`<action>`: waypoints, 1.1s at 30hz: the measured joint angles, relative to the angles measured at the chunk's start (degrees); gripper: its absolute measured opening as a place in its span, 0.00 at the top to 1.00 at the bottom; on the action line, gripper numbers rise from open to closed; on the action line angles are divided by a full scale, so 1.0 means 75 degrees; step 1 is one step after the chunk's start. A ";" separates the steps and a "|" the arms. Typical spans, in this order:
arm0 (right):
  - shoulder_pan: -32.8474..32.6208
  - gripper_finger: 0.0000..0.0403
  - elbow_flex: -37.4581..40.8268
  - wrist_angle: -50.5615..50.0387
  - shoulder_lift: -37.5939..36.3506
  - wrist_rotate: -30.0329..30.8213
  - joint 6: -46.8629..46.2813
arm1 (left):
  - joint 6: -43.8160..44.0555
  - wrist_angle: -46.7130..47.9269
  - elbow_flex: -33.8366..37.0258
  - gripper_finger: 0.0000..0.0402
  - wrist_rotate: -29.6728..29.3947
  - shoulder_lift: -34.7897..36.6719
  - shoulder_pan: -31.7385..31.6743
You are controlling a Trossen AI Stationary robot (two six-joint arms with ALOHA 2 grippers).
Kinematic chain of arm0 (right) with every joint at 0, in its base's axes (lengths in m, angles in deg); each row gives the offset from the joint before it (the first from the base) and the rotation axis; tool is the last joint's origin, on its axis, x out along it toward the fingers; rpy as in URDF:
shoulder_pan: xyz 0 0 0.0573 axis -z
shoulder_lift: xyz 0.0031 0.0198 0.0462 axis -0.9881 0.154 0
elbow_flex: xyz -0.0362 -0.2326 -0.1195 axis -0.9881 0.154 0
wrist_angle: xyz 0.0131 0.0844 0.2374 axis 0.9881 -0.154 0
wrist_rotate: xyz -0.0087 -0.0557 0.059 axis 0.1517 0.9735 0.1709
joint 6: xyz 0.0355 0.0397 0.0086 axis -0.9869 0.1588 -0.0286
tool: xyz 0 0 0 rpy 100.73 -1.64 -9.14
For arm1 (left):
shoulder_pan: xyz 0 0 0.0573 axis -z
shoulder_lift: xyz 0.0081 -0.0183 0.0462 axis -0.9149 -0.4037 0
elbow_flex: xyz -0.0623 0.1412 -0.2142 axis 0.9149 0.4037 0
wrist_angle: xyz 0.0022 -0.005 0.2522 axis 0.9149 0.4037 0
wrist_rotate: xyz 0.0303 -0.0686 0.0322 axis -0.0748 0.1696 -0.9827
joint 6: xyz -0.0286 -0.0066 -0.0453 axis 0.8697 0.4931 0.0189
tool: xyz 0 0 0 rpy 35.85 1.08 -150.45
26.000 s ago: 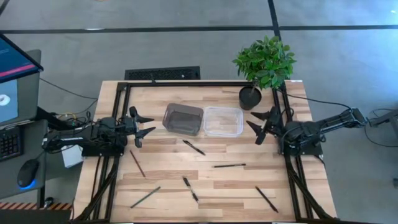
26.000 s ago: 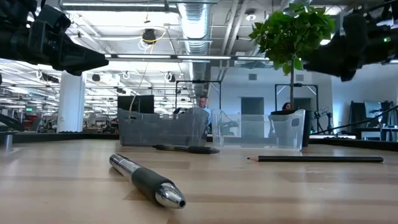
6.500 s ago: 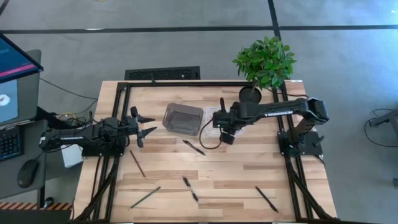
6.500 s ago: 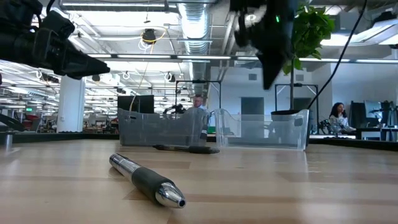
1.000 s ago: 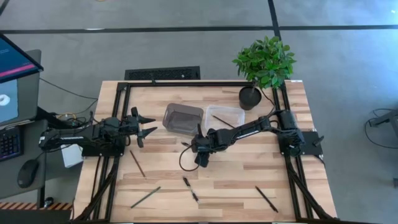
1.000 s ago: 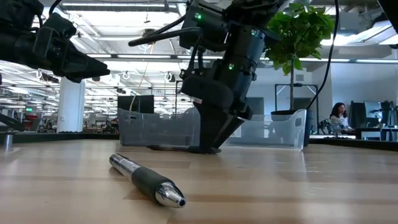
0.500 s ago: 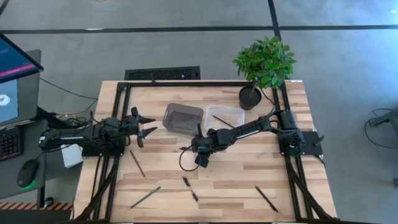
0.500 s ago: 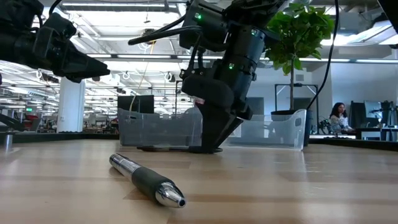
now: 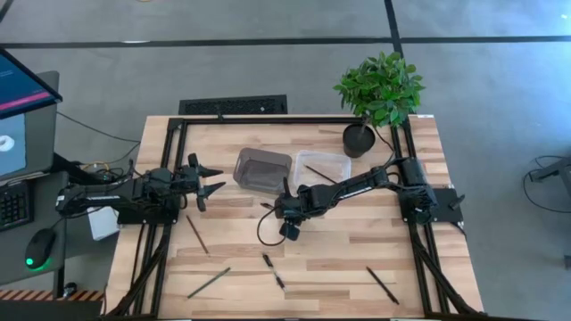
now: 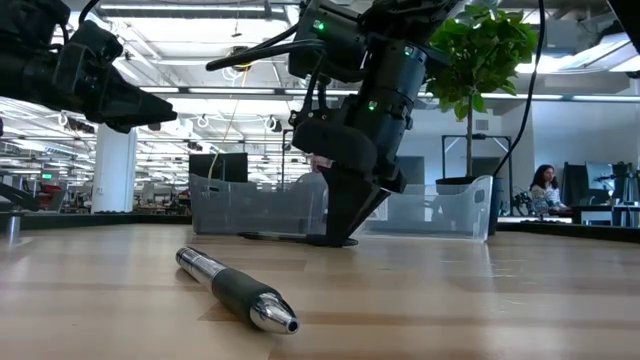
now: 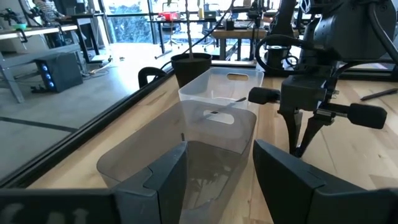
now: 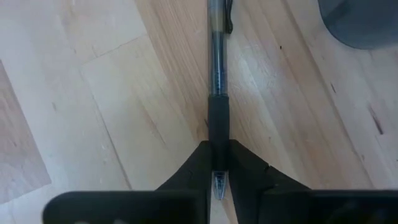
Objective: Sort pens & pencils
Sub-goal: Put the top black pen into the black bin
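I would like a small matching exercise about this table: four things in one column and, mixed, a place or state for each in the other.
Things:
1. right gripper
2. left gripper
3. clear tray
4. potted plant

Places or states:
a. holds one pencil
b. open, waiting at the table's left side
c. at the table's far right corner
d. shut on a pen on the table

Pairs: 1-d, 2-b, 3-a, 4-c

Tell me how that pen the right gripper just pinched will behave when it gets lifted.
The pen looks stiff, so it should not sag. The right gripper holds it near one end, so the free end may droop. Its round, smooth barrel could twist or slip, though the clip might limit rolling.
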 joint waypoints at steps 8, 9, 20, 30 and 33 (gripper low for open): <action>-0.0003 0.85 -0.0105 -0.0126 0.0018 0.0006 -0.0003 | 0.0000 0.0000 -0.0001 0.57 0.0001 0.0000 0.0001; -0.0011 0.84 -0.0176 -0.0213 0.0031 0.0003 -0.0003 | 0.0000 0.0000 -0.0001 0.57 0.0001 0.0001 0.0001; -0.0114 0.84 -0.1362 -0.1228 0.0066 -0.0011 0.0571 | 0.0009 0.0000 -0.0001 0.57 0.0002 -0.0001 0.0001; 0.0113 0.84 -0.2774 -0.2289 0.0032 0.1131 0.1472 | 0.0038 -0.0001 0.0000 0.57 0.0004 0.0000 -0.0001; 0.0272 0.84 -0.3097 -0.2317 0.0032 0.1466 0.1853 | 0.0038 0.0000 -0.0001 0.57 0.0004 0.0002 -0.0001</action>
